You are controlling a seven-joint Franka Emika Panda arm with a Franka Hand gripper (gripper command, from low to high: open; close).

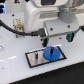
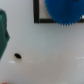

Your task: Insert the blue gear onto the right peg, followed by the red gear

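A: Exterior view, left to right: the plate (image 1: 44,57) lies on the white table (image 1: 15,70), with a thin dark pin, probably the left peg (image 1: 37,56), near its left end. Further right, the blue gear (image 1: 51,54) sits flat over the plate's right end.

B: So is blue on the right peg?

A: I judge so. It lies level where that peg should be, and the peg itself shows through its centre.

B: And the gripper?

A: The gripper (image 1: 47,40) hangs just above the gear, apart from it. Its fingers are dark and small; they are spread apart. Nothing seems pinched.

B: Wrist view?

A: Blurred teal finger (image 2: 4,35) at one edge, a small dark spot (image 2: 17,56) on the table, then the plate's corner and the gear's toothed rim.

B: The red gear?

A: Only a sliver, at the wrist view's bottom left edge. The step in hand looks like leaving blue; next the arm must find red, grasp it, and lower it onto the left peg.
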